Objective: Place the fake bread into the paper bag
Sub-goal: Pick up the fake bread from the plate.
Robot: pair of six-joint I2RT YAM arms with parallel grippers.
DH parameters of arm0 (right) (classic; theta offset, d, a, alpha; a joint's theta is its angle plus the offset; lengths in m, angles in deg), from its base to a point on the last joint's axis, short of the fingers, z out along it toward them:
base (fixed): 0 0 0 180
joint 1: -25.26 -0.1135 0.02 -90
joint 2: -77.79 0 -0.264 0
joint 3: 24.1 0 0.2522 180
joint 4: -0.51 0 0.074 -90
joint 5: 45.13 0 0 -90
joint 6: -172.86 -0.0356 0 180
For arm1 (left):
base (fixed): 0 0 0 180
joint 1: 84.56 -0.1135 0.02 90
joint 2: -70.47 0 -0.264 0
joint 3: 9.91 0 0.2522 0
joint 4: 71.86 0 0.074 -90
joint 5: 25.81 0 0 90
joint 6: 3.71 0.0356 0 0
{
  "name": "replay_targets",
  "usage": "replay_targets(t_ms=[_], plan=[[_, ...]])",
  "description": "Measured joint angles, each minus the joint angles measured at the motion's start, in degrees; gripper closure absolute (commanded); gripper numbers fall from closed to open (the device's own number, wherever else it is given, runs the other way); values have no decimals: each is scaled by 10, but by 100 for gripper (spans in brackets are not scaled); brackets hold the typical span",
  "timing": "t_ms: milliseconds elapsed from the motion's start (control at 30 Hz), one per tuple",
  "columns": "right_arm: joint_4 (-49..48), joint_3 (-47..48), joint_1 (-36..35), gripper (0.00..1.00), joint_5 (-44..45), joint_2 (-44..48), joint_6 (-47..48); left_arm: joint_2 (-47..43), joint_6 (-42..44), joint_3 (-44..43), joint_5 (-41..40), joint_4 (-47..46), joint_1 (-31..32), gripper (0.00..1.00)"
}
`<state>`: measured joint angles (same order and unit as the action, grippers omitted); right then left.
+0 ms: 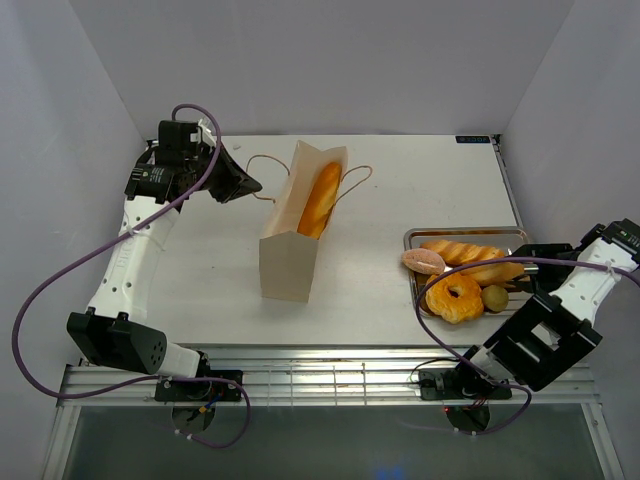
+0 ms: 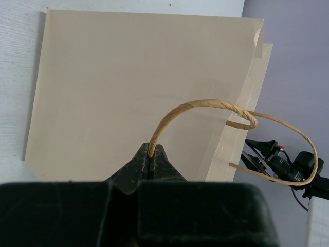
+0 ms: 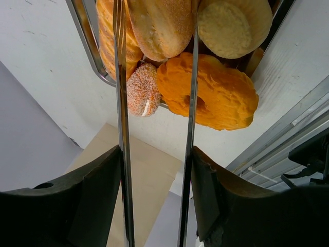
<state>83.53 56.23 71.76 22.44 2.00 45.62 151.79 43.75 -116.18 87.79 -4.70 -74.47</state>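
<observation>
Fake bread (image 1: 460,275) is piled in the tray (image 1: 465,232), directly ahead of the right gripper (image 3: 157,154), which is clamped on tongs (image 3: 122,103) spread around the plain roll. One baguette (image 1: 320,198) is seen in the paper bag (image 1: 290,255), its handle (image 2: 205,104) pinched by the closed left gripper (image 2: 151,157).

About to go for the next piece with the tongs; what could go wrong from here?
The left claw holds the bag only by its thin cord handle; a tug could tip it with the long loaf inside.
The tongs in the right claw hang over a crowded tray; the plain roll may slip or nudge neighbours out.
</observation>
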Motion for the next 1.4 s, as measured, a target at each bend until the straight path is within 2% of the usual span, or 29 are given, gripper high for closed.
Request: replay_targets(t_ms=[567, 733, 933, 1067, 1267, 1333, 1400], plan=[[-25, -10, 0, 43, 0, -14, -7, 0, -4, 2, 0, -1, 0, 100], [-30, -17, -1, 47, -2, -16, -10, 0, -4, 2, 0, -1, 0, 100], [-39, -29, -5, 60, -9, -19, -15, 0, -4, 2, 0, -1, 0, 100], [-49, -41, -7, 79, -20, -19, -18, 0, -3, 1, 0, -1, -2, 100], [-53, -45, -8, 87, -24, -19, -19, 7, -3, -3, 0, -3, -2, 100], [-53, -45, -8, 92, -24, -19, -21, 9, -3, -3, 0, -3, -2, 100], [-52, -44, -8, 92, -24, -19, -23, 10, -3, -3, 0, -3, -2, 100]])
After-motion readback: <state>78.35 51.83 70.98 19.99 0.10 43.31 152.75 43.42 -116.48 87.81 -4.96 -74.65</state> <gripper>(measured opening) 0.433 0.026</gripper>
